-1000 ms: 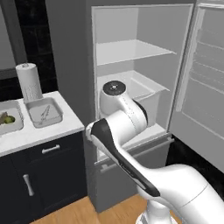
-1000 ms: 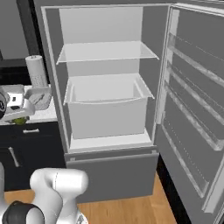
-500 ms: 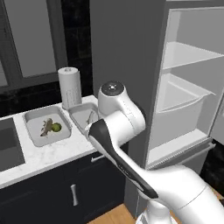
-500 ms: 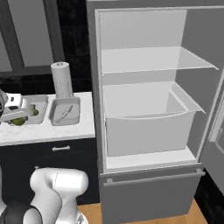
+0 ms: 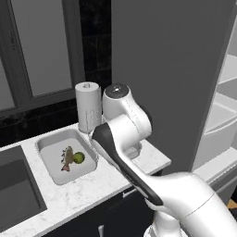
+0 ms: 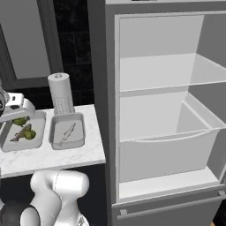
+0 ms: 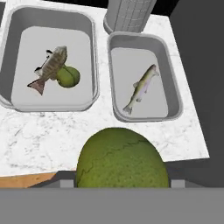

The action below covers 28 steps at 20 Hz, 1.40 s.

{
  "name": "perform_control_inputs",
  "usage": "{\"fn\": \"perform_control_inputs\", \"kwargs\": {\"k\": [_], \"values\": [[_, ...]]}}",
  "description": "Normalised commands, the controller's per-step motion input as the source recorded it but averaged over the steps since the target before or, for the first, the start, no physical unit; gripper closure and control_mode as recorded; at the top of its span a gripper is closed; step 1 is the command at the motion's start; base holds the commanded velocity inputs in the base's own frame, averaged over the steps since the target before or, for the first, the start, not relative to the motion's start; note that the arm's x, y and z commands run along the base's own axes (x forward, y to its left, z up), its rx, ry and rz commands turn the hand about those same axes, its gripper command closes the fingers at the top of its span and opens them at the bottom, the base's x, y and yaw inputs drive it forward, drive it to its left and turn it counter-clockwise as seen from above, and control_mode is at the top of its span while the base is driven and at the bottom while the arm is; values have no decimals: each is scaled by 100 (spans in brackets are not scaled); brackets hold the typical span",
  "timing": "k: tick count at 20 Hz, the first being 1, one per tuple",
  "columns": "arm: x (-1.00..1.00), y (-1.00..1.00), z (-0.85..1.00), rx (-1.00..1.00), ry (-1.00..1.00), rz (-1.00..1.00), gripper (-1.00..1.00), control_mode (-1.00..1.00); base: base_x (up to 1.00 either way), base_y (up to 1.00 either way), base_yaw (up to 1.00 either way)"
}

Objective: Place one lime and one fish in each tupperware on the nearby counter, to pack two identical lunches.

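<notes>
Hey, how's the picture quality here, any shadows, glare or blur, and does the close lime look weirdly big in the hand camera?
Hand view: the held lime looms huge from nearness but stays sharp; the fish in the smaller tupperware casts almost no shadow. Left base view: flat, even light, no glare on the counter. Right base view: soft shading inside the fridge, no blur.
</notes>
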Motion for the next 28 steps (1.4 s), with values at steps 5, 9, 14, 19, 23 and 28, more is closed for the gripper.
{"fn": "perform_control_inputs", "kwargs": {"k": [5, 9, 14, 19, 23, 28], "values": [[82, -87, -88, 3, -3, 9, 100, -100, 0, 0, 0], [100, -42, -67, 13, 0, 0, 100, -100, 0, 0, 0], [100, 9, -14, 16, 2, -4, 100, -100, 0, 0, 0], [78, 20, -1, 6, 7, -6, 100, -100, 0, 0, 0], [14, 26, -66, 0, 17, -7, 100, -100, 0, 0, 0], [33, 31, -56, 2, 2, -8, -100, -100, 0, 0, 0]]}}
